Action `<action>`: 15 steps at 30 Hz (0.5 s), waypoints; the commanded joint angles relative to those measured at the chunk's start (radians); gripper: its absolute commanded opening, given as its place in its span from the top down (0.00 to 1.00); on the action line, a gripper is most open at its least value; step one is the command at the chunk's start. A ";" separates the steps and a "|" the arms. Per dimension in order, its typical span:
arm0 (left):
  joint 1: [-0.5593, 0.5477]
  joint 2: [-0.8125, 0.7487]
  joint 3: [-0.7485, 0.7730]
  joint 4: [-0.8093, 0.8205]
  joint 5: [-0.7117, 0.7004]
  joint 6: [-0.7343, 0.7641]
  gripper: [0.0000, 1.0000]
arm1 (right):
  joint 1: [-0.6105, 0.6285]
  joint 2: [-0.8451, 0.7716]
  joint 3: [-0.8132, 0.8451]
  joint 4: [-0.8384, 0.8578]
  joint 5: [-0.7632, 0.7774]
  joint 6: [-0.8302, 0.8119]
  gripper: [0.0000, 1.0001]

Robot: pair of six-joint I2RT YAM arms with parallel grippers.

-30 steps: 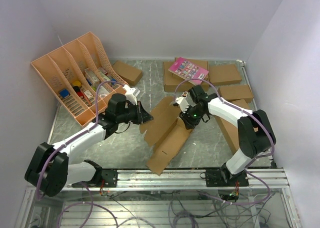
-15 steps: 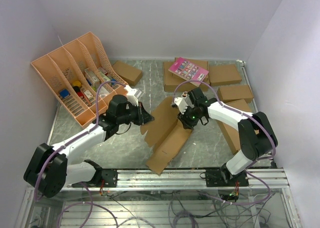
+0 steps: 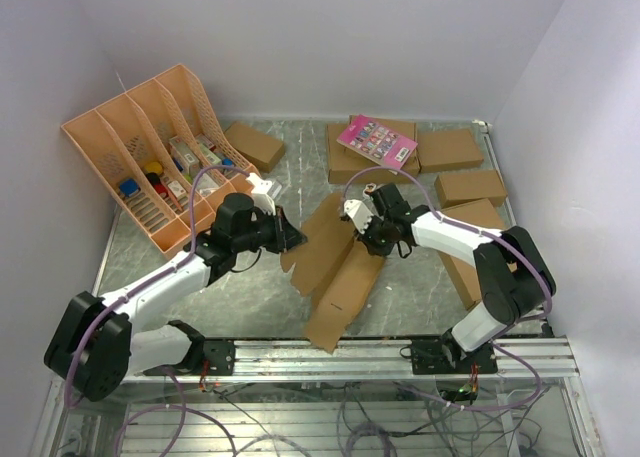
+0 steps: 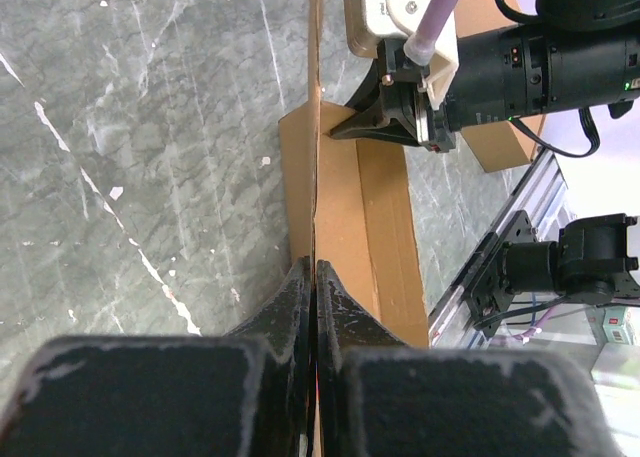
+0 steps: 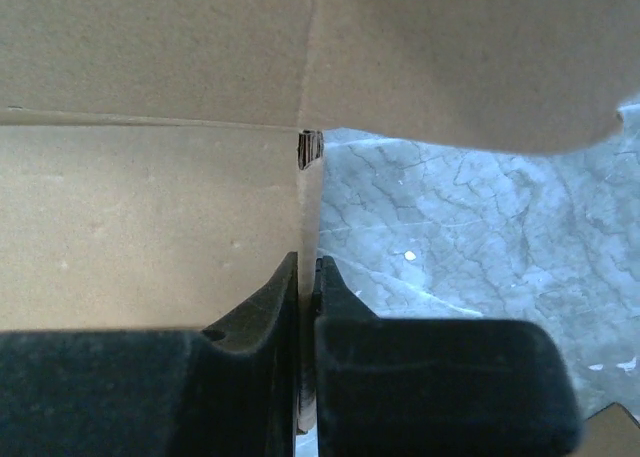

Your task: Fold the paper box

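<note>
Paper box [image 3: 340, 267]: part-folded brown sheet, mid tabletop [image 3: 250, 292], between both arms. Left pincer [image 4: 314, 282] pinched tight on its left flap edge. Right pincer [image 5: 308, 277] pinched tight on opposite panel edge, near notch.

You're looking at a grey-green marbled tabletop [image 3: 250, 297] boxed in by plain pale walls: a back wall [image 3: 320, 47], a left wall [image 3: 40, 207] and a right wall [image 3: 590, 177]. The light is soft and even, faintly violet. A silver metal rail [image 3: 330, 355] runs along the near edge, with loose cables [image 3: 300, 417] beneath it.
</note>
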 commanded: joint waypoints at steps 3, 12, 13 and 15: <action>-0.004 -0.016 0.004 0.014 -0.016 0.018 0.93 | 0.015 -0.037 -0.025 0.017 0.053 -0.022 0.83; -0.005 0.002 0.013 -0.002 -0.029 0.033 0.93 | 0.001 -0.038 0.007 0.003 -0.068 -0.006 0.54; -0.005 0.002 0.014 -0.003 -0.028 0.034 0.93 | -0.002 -0.037 0.011 0.004 -0.074 -0.002 0.54; -0.007 0.002 0.014 -0.004 -0.028 0.034 0.93 | -0.004 -0.033 0.010 0.017 -0.072 0.011 0.55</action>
